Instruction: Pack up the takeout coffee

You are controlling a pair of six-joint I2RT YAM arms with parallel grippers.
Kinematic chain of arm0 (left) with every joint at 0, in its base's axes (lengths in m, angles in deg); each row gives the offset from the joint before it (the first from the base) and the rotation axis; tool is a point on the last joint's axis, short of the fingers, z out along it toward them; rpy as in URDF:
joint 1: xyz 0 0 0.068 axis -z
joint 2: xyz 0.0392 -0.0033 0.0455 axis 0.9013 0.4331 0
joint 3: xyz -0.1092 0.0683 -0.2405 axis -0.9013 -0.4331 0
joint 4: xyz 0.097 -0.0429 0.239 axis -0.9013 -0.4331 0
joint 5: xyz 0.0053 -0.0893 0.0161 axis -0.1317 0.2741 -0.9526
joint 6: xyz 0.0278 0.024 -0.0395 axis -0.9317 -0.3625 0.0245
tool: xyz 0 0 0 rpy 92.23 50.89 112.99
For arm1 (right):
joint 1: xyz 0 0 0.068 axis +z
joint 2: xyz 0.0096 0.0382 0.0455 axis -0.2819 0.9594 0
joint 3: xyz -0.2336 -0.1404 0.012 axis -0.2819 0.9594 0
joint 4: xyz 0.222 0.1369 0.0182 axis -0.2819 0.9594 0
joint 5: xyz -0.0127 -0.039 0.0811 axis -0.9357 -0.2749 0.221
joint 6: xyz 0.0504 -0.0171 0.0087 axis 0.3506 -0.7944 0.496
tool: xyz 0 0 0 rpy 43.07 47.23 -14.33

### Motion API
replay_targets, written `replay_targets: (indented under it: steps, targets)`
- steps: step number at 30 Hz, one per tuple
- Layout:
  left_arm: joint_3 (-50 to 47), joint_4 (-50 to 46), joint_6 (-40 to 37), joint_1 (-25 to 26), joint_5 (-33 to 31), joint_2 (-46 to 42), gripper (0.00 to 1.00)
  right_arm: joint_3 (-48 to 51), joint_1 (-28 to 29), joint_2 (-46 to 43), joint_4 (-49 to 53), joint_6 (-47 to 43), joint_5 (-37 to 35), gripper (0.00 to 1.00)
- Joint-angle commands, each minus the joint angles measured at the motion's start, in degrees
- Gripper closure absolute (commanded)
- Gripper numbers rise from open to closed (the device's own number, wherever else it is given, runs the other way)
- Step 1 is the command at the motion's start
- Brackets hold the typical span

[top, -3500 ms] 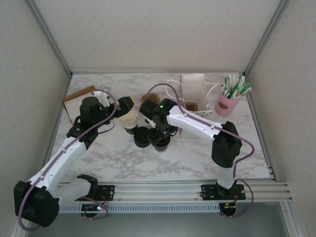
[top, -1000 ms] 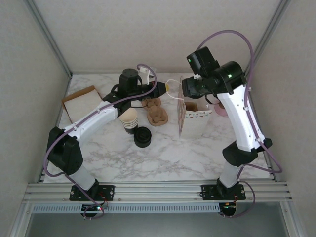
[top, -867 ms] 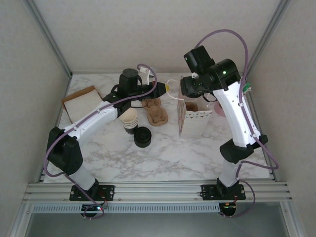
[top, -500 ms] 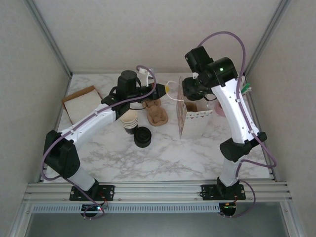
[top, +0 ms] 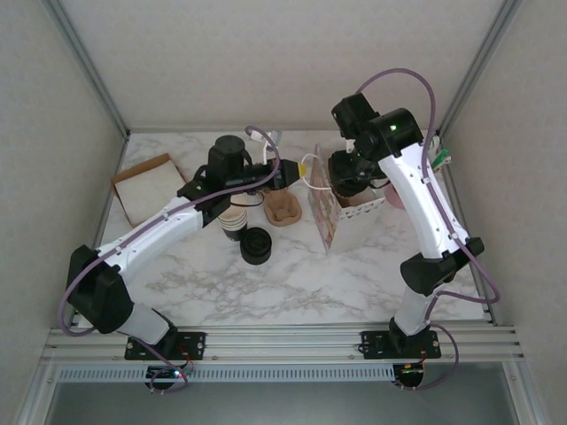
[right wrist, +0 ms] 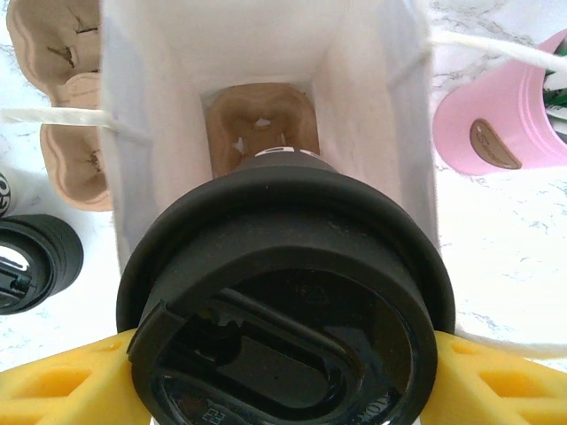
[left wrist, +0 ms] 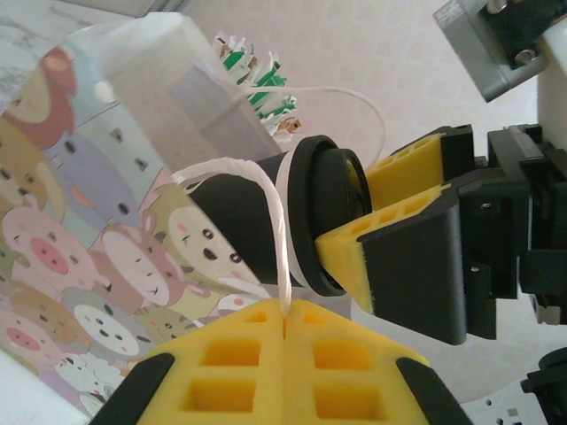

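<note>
- While the right gripper (right wrist: pixel 283 390) hangs over the open mouth of the paper bag (right wrist: pixel 142 133), its yellow pads (right wrist: pixel 53 385) pinch the takeout coffee cup (left wrist: pixel 235 217) from both sides, around the black lid (right wrist: pixel 292 310).
- From the left wrist, the cup's lower end passes behind the bag's printed front wall (left wrist: pixel 71 239), so its base is inside the bag; how deep it reaches is unclear.
- The left gripper (left wrist: pixel 283 372) is pressed together on the white string handle (left wrist: pixel 276 230) of the bag, on the bag's left side.
- That handle runs taut from the pads to the bag's rim, and the bag (top: pixel 328 217) stands on the marble table (top: pixel 266 283) with its top leaning left.
- At the bottom of the bag lies a brown cup carrier (right wrist: pixel 261 124) — directly beneath the held cup.
- A second carrier (top: pixel 283 208) lies on the table just left of the bag.
- Further left of the bag are a pile of lids (top: pixel 255 245) and a stack of cups (top: pixel 235 221) — both apart from it.
- Right of the bag, near it, stands a pink holder (right wrist: pixel 496 133).
</note>
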Motion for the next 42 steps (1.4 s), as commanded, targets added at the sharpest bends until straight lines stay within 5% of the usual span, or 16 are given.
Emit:
replay_targets:
  steps: [1,12,28,35,42]
  targets:
    - [-1.10,1.38,0.74,0.38,1.58,-2.93,1.00,1.72,-0.47,-2.76,10.96,0.94,0.92,0.30]
    - [-3.23,3.85,3.17,0.39,8.92,-4.79,1.00,6.94,1.48,-4.84,10.89,0.75,4.85,0.32]
    - [-4.52,2.36,1.94,-3.56,11.29,-6.35,1.00,9.91,4.58,-3.47,10.96,0.99,5.34,0.31]
    - [-4.30,2.52,1.68,-5.62,9.80,-5.80,0.80,9.90,4.42,-2.21,10.96,0.93,5.63,0.31]
    - [-3.68,1.29,0.29,-7.27,8.16,-7.96,0.47,11.85,4.36,-2.19,10.96,1.00,6.29,0.31]
